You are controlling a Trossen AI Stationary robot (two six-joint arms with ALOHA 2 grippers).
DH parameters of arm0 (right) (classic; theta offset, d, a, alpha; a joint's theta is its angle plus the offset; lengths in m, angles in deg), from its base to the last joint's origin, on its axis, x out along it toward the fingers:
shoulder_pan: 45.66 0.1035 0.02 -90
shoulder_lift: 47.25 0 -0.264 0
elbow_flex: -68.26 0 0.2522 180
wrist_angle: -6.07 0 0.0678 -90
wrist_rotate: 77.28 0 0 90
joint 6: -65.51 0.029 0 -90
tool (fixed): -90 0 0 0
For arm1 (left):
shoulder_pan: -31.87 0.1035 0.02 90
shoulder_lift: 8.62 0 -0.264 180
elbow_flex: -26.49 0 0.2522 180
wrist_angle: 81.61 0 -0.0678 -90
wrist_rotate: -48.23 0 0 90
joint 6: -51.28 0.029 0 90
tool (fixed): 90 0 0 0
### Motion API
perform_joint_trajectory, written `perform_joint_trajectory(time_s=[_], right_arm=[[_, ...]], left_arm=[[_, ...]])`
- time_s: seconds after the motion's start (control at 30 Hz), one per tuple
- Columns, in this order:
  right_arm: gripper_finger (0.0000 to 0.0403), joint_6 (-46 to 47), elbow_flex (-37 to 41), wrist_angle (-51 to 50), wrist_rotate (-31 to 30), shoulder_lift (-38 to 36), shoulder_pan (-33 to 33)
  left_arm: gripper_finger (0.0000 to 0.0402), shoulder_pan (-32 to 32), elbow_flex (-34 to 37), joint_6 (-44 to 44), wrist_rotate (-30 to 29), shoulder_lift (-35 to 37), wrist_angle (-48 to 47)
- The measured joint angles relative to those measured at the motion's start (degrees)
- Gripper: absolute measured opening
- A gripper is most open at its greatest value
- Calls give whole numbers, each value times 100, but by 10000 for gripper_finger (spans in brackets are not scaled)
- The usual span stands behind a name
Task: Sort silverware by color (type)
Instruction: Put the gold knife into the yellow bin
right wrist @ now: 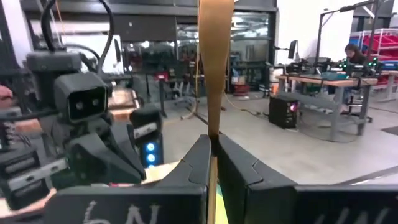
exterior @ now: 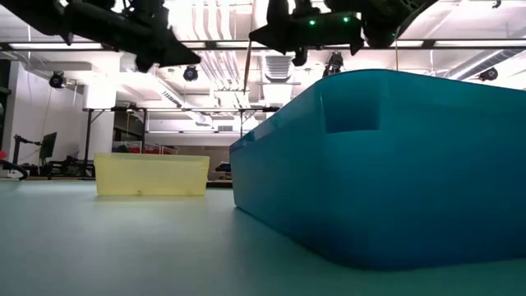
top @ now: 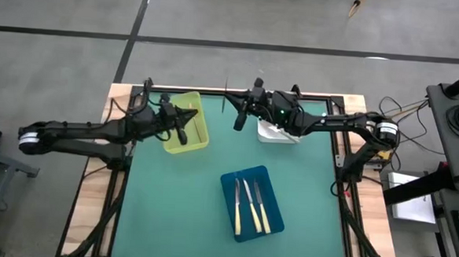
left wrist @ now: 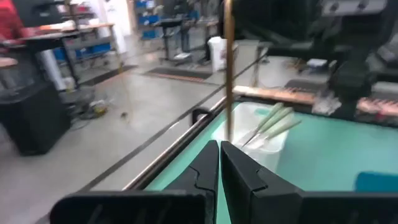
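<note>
Gold utensil held between trays

Utensil (right wrist: pixel 214 68), thin and gold-copper, stands upright with its long axis vertical, pinched in the right gripper (top: pixel 240 113) above the tabletop (top: pixel 178 204). The yellow tray (top: pixel 201 119) lies just beyond it toward the left gripper (top: pixel 181 130), whose fingers are pressed together empty. Three cream-handled knives (top: pixel 250 207) lie in the blue tray (top: pixel 228 183); pale-handled utensils (left wrist: pixel 270 124) rest in the white tray (top: pixel 270 135).
</note>
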Motion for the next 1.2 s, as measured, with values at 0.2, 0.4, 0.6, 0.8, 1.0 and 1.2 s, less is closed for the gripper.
perform_joint_trajectory(time_s=[0.2, 0.4, 0.6, 0.8, 1.0, 1.2], right_arm=[[9, 106, 313, 198, -305, 15, 116], [9, -163, 445, 231, -771, 17, 305], [9, -270, 449, 227, -790, 17, 433], [9, -304, 445, 236, -777, 17, 494], [9, -476, 445, 236, -846, 20, 556], [9, -569, 445, 237, -918, 20, 625]], left_arm=[[0, -225, 1, -143, 223, -792, 1266], [14, -326, 2, 43, 209, -1364, 2187], [80, -326, 0, 60, 107, -1807, 2771], [153, -326, -399, 111, -280, -2421, 2850], [186, -330, -981, 334, -284, -3065, 2749], [179, -334, -1465, 345, -725, -3528, 2368]])
